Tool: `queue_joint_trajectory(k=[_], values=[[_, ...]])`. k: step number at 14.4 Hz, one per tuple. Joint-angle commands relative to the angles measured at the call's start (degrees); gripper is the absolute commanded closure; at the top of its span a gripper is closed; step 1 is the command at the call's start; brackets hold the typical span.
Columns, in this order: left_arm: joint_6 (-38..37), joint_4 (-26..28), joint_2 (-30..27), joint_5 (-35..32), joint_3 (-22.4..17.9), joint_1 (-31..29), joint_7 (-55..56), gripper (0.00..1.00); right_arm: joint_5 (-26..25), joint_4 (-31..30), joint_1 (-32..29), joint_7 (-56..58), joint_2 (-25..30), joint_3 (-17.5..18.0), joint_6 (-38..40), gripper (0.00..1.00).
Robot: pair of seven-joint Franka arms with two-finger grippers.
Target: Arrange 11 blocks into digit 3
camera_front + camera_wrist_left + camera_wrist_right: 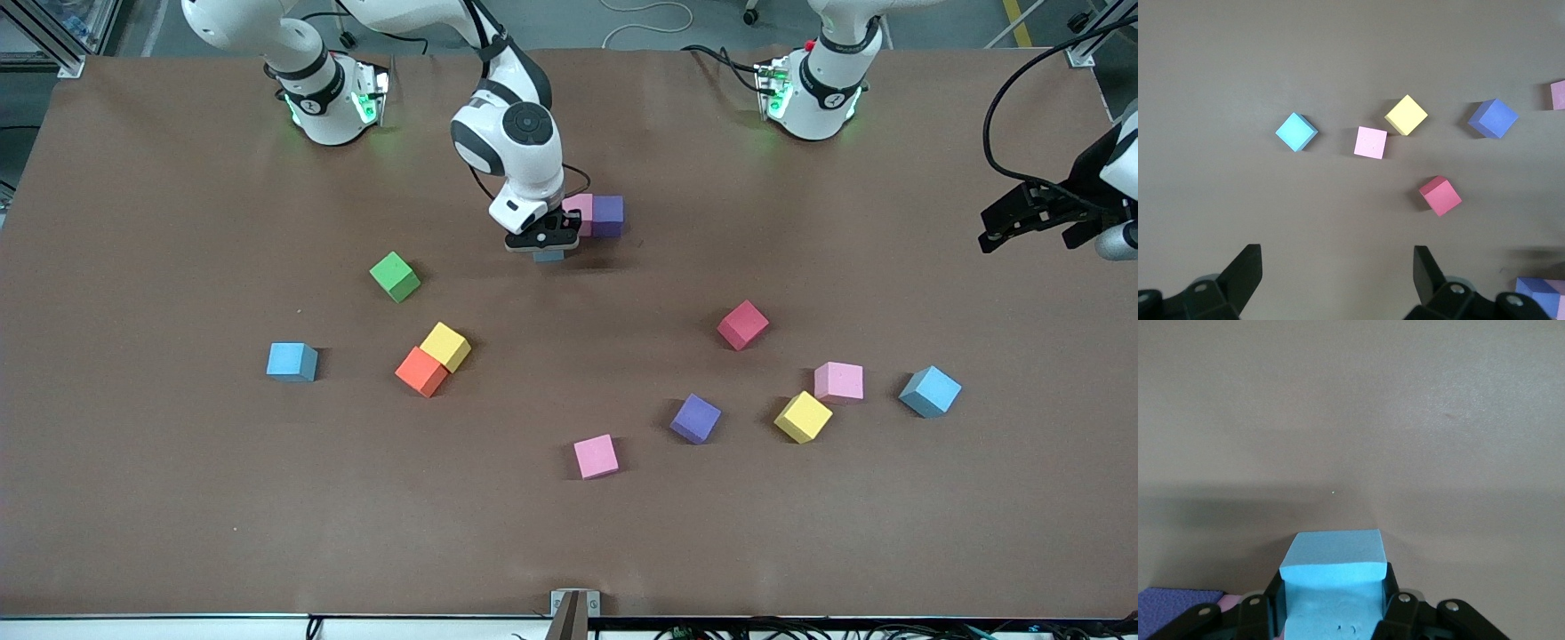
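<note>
My right gripper [544, 244] is shut on a light blue block [548, 256], which fills the space between the fingers in the right wrist view [1333, 567]. It holds the block low over the table, close beside a pink block [580, 213] that touches a purple block [608, 215]. Both show at the edge of the right wrist view: purple [1178, 603], pink only as a sliver. My left gripper [1000, 227] waits open and empty above the left arm's end of the table, its fingers [1245, 270] wide apart.
Loose blocks lie nearer the front camera: green [395, 276], yellow [445, 346] touching orange [421, 371], blue [292, 362], red [742, 324], pink [838, 381], yellow [803, 416], blue [930, 391], purple [695, 418], pink [596, 456].
</note>
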State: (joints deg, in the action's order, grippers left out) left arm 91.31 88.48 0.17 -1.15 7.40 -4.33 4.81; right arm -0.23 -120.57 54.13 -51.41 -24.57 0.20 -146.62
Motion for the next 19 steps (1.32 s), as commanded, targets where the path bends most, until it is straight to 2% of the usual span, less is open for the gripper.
queue_joint_trajectory(k=[1, 16, 18, 19], values=[[0.01, -0.23, 0.0, -0.96, 0.16, -0.51, -0.86, 0.0, -0.03, -1.51, 0.8, -1.42, 1.1, -0.29, -1.29, 1.0], [0.62, -0.67, 0.61, -0.96, 0.16, -0.6, -0.86, 0.0, -0.12, -1.42, 0.8, -1.24, 1.02, -0.29, -0.33, 0.99], [0.89, -0.76, 0.97, -0.96, 0.16, -0.6, -0.86, 0.0, -0.12, -1.33, 0.8, -1.24, 0.93, -0.29, -0.24, 0.96], [1.24, -0.67, 0.97, -0.96, 0.16, -0.6, -0.86, 0.0, -0.12, -1.25, 0.71, -1.24, 0.84, -0.29, -0.15, 0.9]])
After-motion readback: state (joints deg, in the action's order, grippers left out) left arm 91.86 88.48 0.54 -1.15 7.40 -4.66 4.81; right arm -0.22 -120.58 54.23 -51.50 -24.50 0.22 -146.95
